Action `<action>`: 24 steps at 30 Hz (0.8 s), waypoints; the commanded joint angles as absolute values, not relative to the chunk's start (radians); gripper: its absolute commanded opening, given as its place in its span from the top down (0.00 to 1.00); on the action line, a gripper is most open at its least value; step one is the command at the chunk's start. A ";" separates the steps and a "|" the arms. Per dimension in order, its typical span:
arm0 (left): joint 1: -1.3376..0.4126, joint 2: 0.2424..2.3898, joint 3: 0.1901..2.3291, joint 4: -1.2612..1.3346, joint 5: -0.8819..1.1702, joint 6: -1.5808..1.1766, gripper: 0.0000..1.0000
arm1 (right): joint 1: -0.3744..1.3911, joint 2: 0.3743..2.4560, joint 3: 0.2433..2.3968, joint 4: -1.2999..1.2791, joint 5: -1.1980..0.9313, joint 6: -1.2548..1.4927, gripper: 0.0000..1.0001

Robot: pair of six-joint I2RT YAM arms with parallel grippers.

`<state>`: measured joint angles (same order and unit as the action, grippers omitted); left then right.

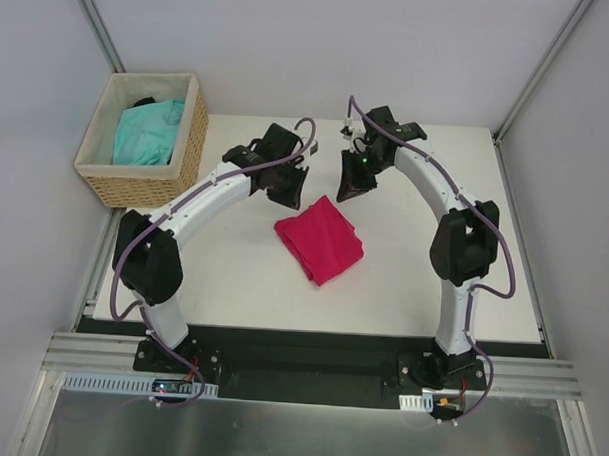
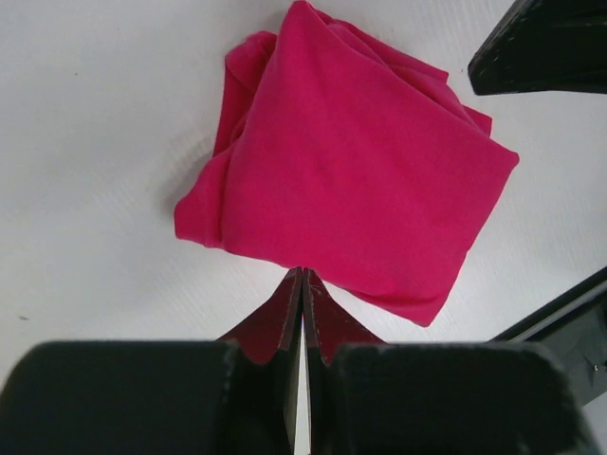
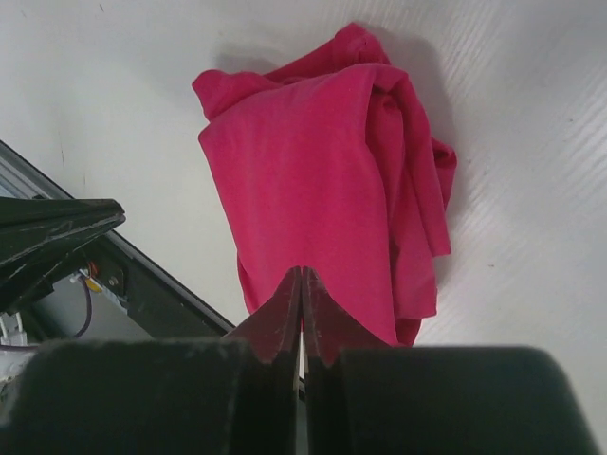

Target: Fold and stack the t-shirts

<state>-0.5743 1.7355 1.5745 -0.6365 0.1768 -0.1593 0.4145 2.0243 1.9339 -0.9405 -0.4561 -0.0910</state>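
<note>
The pink t-shirt [image 1: 319, 239] lies folded on the counter [image 1: 232, 286], just ahead of the left jaws and right jaws, both closed and empty. The turquoise t-shirt [image 1: 148, 130], well apart from them, sits crumpled in the basket [image 1: 187, 154], so the task looks about half done.

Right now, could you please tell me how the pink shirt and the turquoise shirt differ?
The pink shirt lies on the table; the turquoise shirt sits in the basket. The pink shirt is folded into a compact bundle; the turquoise shirt is a loose heap. Both are plain fabric, and neither is gripped.
</note>
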 commanded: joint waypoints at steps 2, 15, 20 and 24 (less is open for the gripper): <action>-0.571 1.792 1.523 -0.562 0.265 -0.117 1.00 | 0.423 2.075 1.977 -0.976 -0.546 -0.143 0.99; -0.571 1.957 1.489 -0.465 0.304 -0.110 1.00 | 0.436 2.128 1.974 -0.996 -0.569 -0.170 0.99; -0.571 1.977 1.499 -0.466 0.265 -0.127 1.00 | 0.445 2.138 1.967 -1.025 -0.572 -0.181 0.99; -0.571 2.000 1.500 -0.469 0.229 -0.152 1.00 | 0.452 2.149 1.973 -1.072 -0.555 -0.196 0.99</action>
<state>-0.5743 1.9846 1.4822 -0.4812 0.2745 -0.1307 0.4416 2.1315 1.9507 -1.0004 -0.5411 -0.1612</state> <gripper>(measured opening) 0.002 0.012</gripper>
